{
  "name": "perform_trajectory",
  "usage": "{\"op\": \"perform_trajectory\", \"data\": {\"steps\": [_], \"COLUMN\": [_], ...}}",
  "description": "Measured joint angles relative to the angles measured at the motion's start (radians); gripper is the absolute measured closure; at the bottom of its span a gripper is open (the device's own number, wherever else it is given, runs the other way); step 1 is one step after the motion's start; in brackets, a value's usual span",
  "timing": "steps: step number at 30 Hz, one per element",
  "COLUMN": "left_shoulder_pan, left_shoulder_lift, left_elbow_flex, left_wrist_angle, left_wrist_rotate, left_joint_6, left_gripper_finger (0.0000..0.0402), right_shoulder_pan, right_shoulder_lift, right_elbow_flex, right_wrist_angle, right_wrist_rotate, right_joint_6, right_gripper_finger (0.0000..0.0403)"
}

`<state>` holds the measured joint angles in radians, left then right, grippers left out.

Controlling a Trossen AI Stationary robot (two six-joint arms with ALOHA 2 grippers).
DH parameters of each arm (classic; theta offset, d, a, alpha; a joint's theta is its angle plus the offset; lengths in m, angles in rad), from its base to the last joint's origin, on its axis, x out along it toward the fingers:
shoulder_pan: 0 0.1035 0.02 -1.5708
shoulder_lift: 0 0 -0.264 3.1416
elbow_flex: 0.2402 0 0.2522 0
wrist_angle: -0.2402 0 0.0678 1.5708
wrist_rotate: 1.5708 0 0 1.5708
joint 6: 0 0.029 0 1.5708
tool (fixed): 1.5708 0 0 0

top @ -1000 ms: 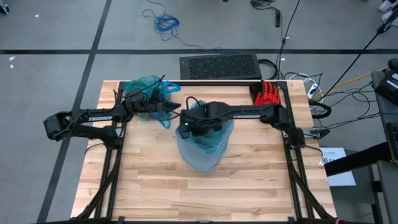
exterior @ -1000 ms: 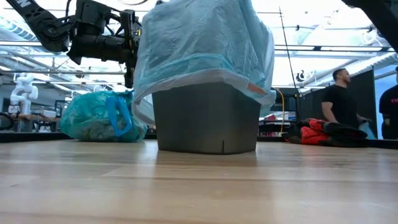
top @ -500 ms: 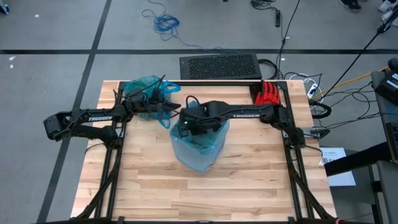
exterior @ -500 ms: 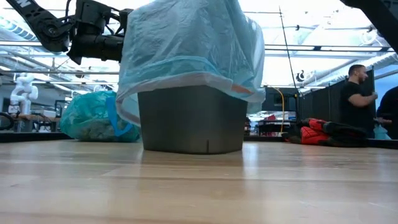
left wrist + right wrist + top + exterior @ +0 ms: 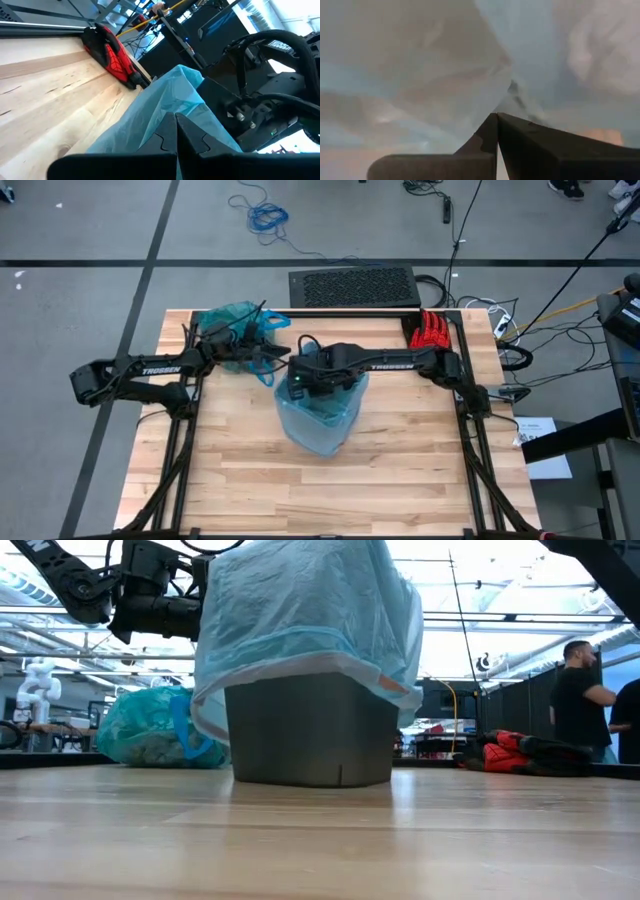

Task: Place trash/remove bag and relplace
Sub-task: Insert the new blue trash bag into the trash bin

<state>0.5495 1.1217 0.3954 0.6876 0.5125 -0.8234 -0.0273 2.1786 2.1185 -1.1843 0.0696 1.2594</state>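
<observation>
The wooden table (image 5: 400,450) carries the bin (image 5: 310,730), teal bag (image 5: 232,325), red glove (image 5: 432,330).

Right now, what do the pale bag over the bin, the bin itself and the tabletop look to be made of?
The sky-blue bag looks like thin, translucent plastic film: it wrinkles and light shows through. The bin looks like rigid, matte grey-brown plastic, though I can't be sure. The table is light wood, with visible plank seams and grain.
</observation>
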Motion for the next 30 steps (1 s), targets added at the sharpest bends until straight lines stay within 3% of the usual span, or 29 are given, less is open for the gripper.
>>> {"op": "perform_trajectory", "data": {"steps": [8, 17, 30], "left_shoulder_pan": [0.000, 0.000, 0.007], "left_shoulder_lift": [0.000, 0.000, 0.000], "left_elbow_flex": [0.000, 0.000, 0.000], "left_wrist_angle": [-0.001, 0.000, 0.000], "left_wrist_rotate": [0.000, 0.000, 0.000], "left_joint_6": [0.001, 0.001, 0.020], "left_gripper_finger": [0.0402, 0.0402, 0.0402], "right_shoulder_pan": [0.002, 0.009, 0.031], "right_shoulder_lift": [-0.021, -0.022, -0.020], "right_elbow_flex": [0.021, 0.076, 0.218], "right_wrist_angle": [0.051, 0.090, 0.196], "right_wrist_rotate": [-0.071, -0.066, 0.031], "right_joint_6": [0.047, 0.038, -0.208], "right_gripper_finger": [0.0403, 0.0403, 0.0403]}}
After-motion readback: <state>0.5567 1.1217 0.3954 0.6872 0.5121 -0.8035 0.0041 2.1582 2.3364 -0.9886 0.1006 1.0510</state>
